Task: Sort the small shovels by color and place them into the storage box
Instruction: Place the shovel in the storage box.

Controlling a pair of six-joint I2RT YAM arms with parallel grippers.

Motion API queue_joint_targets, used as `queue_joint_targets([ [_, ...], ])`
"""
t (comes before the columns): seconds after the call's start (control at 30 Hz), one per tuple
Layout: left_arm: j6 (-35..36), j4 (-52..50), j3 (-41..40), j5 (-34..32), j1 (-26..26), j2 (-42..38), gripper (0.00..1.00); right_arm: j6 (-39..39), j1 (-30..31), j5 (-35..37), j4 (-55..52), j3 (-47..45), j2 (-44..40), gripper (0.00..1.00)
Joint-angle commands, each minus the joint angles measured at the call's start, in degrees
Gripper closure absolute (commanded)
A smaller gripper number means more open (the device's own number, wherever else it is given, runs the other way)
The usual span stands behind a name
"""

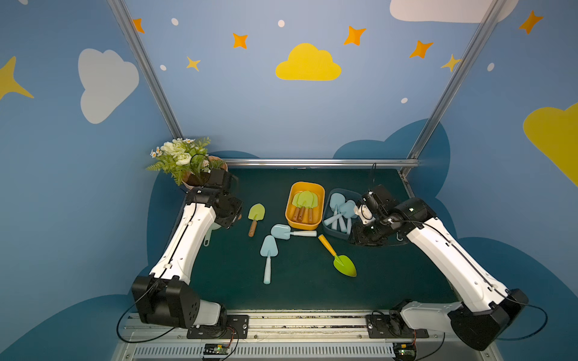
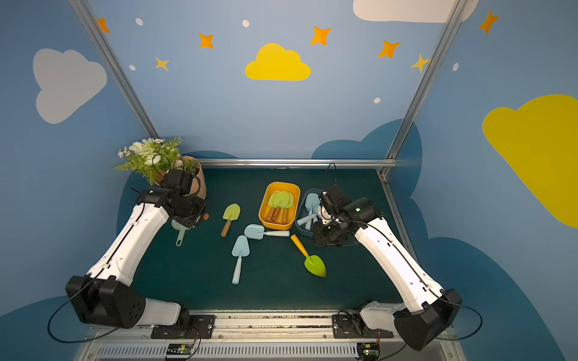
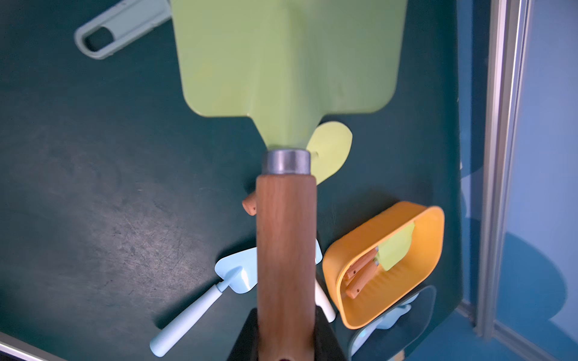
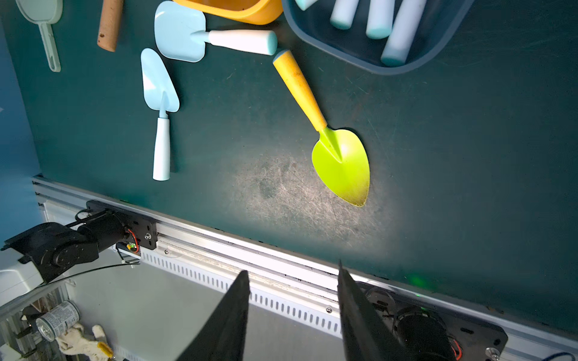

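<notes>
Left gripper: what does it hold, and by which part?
The left gripper holds a lime-green shovel by the end of its brown wooden handle. The right gripper holds nothing.

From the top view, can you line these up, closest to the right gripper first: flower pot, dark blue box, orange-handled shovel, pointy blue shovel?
From the right gripper:
1. dark blue box, right beside it
2. orange-handled shovel, close by, toward the middle
3. pointy blue shovel, past the middle
4. flower pot, far back corner on the other side
</notes>
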Motion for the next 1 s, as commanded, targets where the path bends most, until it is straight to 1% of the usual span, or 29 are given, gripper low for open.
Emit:
queue_joint_targets([
  [0.0, 10.24, -4.80, 8.48, 0.69, -5.53, 5.44, 0.97, 1.86, 0.27, 1.83, -2.66, -1.01, -1.84, 0.53],
  [0.17, 19.31, -9.21, 22.44, 2.40, -11.94, 16.15, 0.97, 2.84, 0.30, 2.30, -2.69, -1.48, -3.29, 0.53],
  [0.23, 22.72, -13.54, 29.59, 2.39, -14.20, 21.35, 0.97, 2.95, 0.30, 2.29, -2.80, -1.48, -3.42, 0.53],
  [0.33, 28.40, -21.92, 43.60, 1.89, -17.67, 31.21, 0.97, 3.03, 0.30, 2.56, -2.73, -1.74, -3.86, 0.53],
  [0.4, 31.75, -27.88, 54.82, 0.84, -20.12, 38.48, 0.97, 3.03, 0.30, 2.64, -2.77, -2.06, -4.13, 0.53],
  [0.47, 34.01, -32.66, 64.72, -0.18, -21.99, 44.91, 0.97, 3.05, 0.30, 2.75, -2.70, -2.37, -4.47, 0.53],
  [0.53, 35.72, -35.39, 73.09, 0.30, -23.36, 50.14, 0.97, 3.03, 0.30, 2.58, -2.77, -2.70, -4.87, 0.53],
  [0.6, 37.08, -35.63, 75.53, 0.94, -24.52, 52.70, 0.97, 2.90, 0.30, 2.43, -2.70, -3.03, -5.09, 0.53],
  [0.73, 39.91, -34.94, 75.05, -0.71, -26.30, 55.47, 0.97, 2.59, 0.30, 2.49, -2.73, -3.47, -5.36, 0.53],
  [0.97, 41.94, -32.66, 74.58, -4.03, -27.67, 58.89, 0.97, 2.57, 0.26, 2.19, -2.02, -4.64, -5.44, 0.53],
])
